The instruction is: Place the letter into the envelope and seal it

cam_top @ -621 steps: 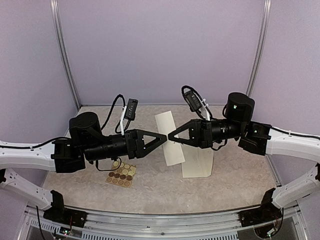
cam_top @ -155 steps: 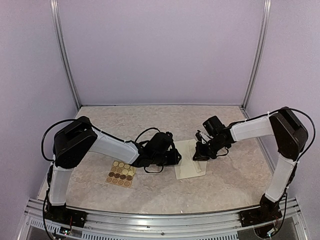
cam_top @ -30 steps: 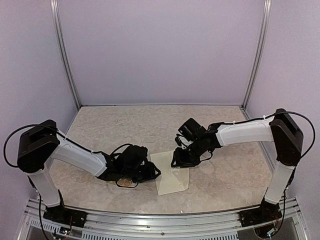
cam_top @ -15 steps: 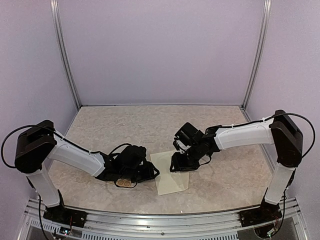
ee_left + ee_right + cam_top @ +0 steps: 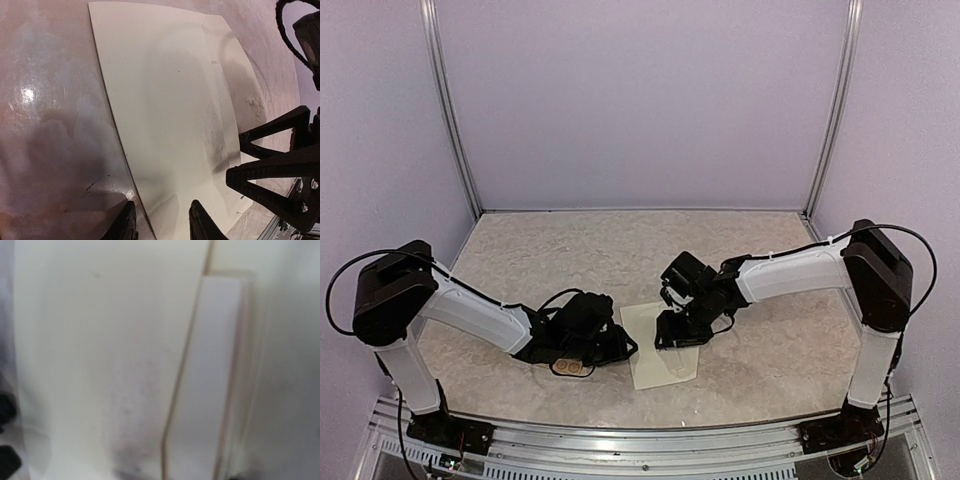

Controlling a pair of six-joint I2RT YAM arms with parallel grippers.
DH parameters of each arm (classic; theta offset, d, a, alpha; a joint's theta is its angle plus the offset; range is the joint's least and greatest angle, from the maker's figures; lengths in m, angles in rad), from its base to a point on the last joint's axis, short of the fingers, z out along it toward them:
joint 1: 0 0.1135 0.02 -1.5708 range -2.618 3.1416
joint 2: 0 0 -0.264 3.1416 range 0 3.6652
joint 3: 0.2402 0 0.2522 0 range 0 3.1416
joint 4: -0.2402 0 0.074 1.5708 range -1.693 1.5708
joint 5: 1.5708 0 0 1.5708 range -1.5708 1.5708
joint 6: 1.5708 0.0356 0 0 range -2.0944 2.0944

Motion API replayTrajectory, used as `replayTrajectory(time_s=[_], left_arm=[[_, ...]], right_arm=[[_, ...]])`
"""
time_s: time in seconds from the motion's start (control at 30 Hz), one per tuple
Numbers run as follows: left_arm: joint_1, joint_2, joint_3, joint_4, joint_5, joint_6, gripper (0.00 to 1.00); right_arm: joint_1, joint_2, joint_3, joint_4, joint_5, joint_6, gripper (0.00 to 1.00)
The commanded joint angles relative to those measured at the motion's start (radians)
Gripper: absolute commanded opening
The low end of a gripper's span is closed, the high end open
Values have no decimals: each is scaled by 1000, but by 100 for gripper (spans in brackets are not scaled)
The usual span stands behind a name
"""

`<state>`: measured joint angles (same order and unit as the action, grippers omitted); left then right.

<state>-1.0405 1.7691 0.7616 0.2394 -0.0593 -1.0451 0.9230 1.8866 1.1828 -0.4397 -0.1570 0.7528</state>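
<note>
Shifted leftward, the right gripper (image 5: 234, 155) is hanging open over the envelope (image 5: 661, 363). The left gripper (image 5: 161, 221), parted, is straddling its left edge, covering a sticker card (image 5: 572, 368). The envelope is lying flat, cream, near the table's (image 5: 620, 250) front edge.

I can read nothing here: no word, number, label or brand is legible in any of my views. The envelope (image 5: 165, 110) shows me a plain cream face with a few grey smudges. My right wrist view of it is too blurred to make out any mark.
</note>
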Motion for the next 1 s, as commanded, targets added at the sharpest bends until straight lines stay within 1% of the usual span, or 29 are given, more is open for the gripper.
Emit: replayTrajectory(time_s=[0.0, 0.17, 0.53, 0.8, 0.9, 0.97], left_arm=[[-6, 27, -8, 19, 13, -1, 33], [-5, 28, -7, 20, 13, -1, 30], [-12, 29, 1, 26, 13, 0, 28], [-12, 13, 1, 28, 0, 11, 28], [-12, 6, 4, 15, -17, 18, 29], [-10, -17, 4, -4, -38, 28, 31]], right_arm=[[25, 37, 35, -3, 1, 2, 53], [35, 53, 59, -6, -1, 3, 53], [55, 76, 96, 25, -23, 5, 50], [56, 12, 37, 111, -38, 12, 49], [56, -8, 34, 94, -5, 15, 49], [55, -28, 33, 75, 24, 14, 51]])
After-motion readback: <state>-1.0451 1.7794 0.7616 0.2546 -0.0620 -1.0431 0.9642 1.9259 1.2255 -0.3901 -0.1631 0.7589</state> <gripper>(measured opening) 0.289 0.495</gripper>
